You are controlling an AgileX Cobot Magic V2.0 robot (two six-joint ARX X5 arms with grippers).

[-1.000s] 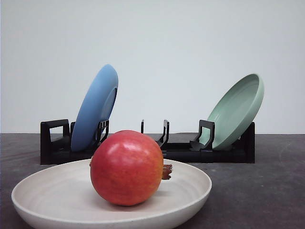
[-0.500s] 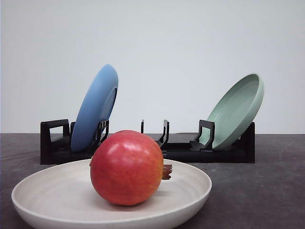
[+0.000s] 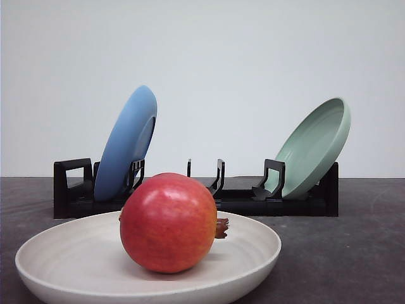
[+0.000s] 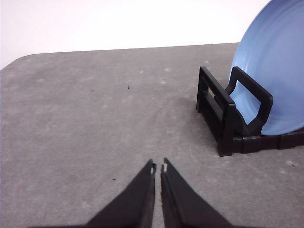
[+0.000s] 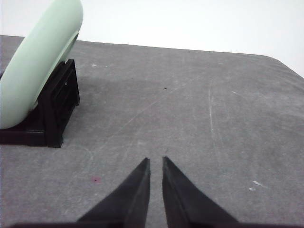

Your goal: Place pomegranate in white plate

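In the left wrist view the left gripper (image 4: 158,167) hangs over bare grey worktop (image 4: 95,123), its jaws drawn together with only a thin slit between the tips and nothing held. Just beyond it stands the end of the black rack (image 4: 228,118), with the blue plate (image 4: 275,71) leaning upright in a slot.

In the front view the white plate (image 3: 253,259) lies flat on the worktop near the camera, in front of the rack. The pomegranate (image 3: 168,223) rests inside it, a little left of the plate's middle, its brown crown pointing right. How far the fruit sits from either gripper is hard to judge.

On the rack's right end the pale green plate (image 3: 314,147) tilts back. In the right wrist view the right gripper (image 5: 156,162) hovers over bare worktop beside that end of the rack, jaws nearly touching and empty.
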